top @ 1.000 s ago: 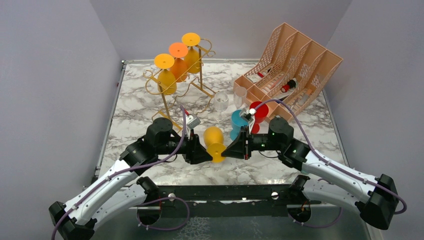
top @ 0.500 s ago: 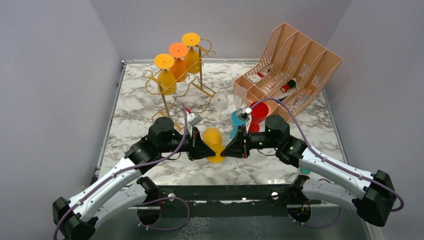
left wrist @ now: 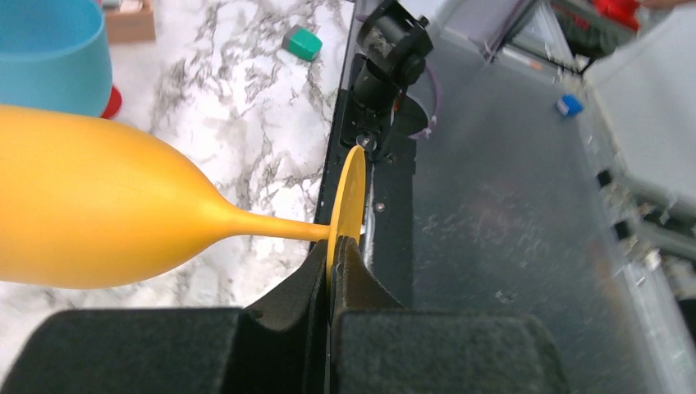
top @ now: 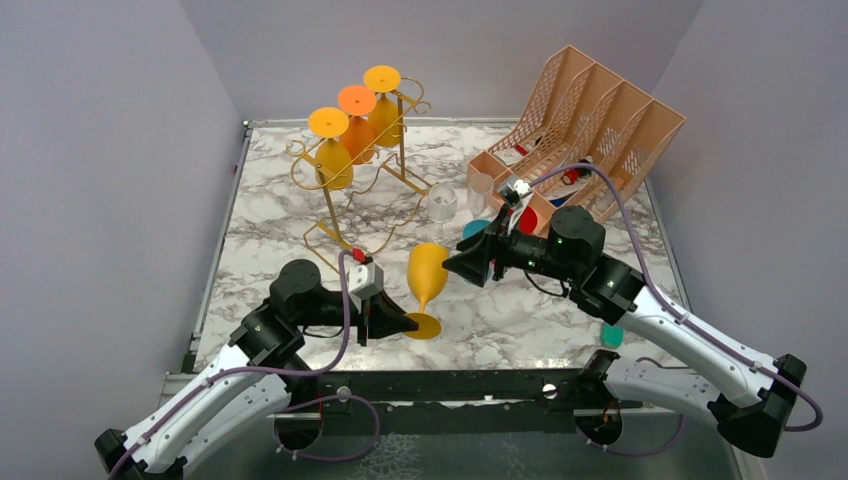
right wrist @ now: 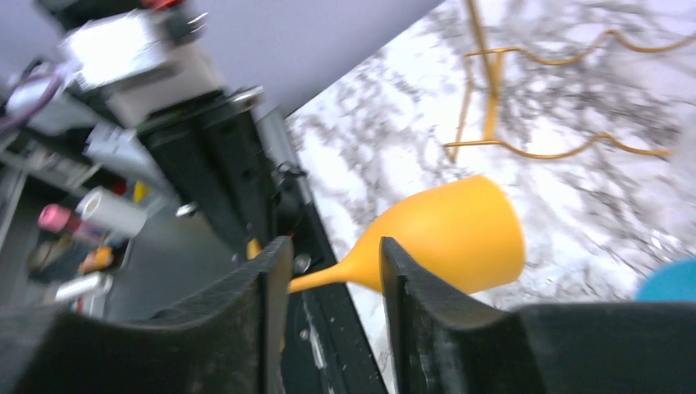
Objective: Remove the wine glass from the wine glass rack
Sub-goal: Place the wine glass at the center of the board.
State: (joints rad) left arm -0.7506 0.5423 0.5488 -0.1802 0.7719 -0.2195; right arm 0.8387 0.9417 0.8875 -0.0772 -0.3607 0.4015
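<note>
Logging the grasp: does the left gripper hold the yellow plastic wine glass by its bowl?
No, the left gripper pinches the flat foot of the yellow plastic wine glass, not its bowl.

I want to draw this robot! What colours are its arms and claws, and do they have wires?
The left arm and right arm are white tubes with chunky black joints. A purple cable loops along each. The left gripper and right gripper are black wedges with two fingers, and a grey camera box sits on each wrist.
</note>
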